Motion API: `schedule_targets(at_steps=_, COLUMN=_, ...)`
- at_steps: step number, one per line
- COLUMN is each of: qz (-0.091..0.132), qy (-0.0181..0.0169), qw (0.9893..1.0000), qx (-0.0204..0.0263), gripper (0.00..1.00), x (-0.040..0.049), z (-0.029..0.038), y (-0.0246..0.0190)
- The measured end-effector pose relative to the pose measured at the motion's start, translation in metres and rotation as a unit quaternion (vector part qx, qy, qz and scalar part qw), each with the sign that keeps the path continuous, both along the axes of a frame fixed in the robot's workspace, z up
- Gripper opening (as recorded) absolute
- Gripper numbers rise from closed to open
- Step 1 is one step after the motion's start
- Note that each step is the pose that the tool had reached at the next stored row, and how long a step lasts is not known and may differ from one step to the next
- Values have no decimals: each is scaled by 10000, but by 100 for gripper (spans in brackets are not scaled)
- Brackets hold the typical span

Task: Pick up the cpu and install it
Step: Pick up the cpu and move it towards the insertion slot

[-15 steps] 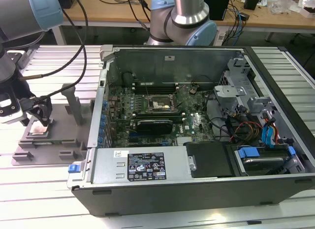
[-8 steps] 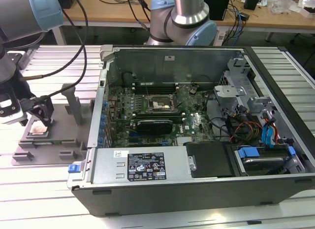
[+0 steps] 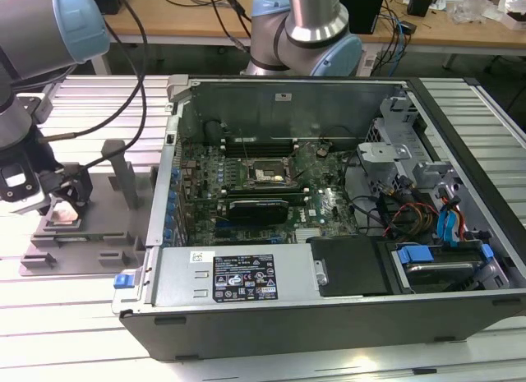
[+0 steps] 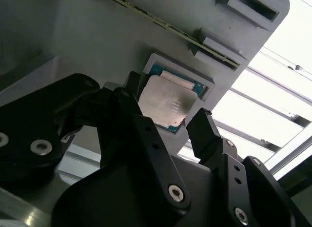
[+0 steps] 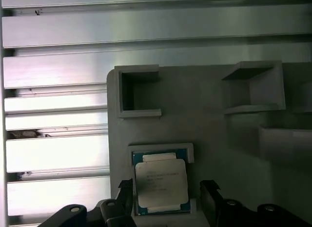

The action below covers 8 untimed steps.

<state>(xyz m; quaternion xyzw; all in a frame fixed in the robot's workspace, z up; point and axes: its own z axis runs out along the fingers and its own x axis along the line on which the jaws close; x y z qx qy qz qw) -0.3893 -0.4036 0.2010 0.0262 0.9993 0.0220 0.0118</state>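
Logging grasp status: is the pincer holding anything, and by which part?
Nothing is held. In the first wrist view the pincer stands open astride the cpu, which lies in its grey fixture; a gap shows at one side.

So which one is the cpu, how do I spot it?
Find the big open computer case; beside it, at the exterior view's left, sits a grey tray. The cpu lies in a pocket there, below the open gripper. It is the only shiny silver square among dull grey pockets.
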Motion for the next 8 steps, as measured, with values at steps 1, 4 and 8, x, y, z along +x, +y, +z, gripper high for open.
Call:
schedule_targets(at_steps=1, qz=73, qy=16, qw=10000, qx=0, gripper=66, x=0, z=-14, y=0)
schedule_targets(at_steps=4, qz=164, qy=23, qw=9999, qx=0, gripper=66, x=4, z=-24, y=0)
schedule_targets(at_steps=8, qz=208, qy=27, qw=9998, qx=0, gripper=66, x=16, z=-46, y=4)
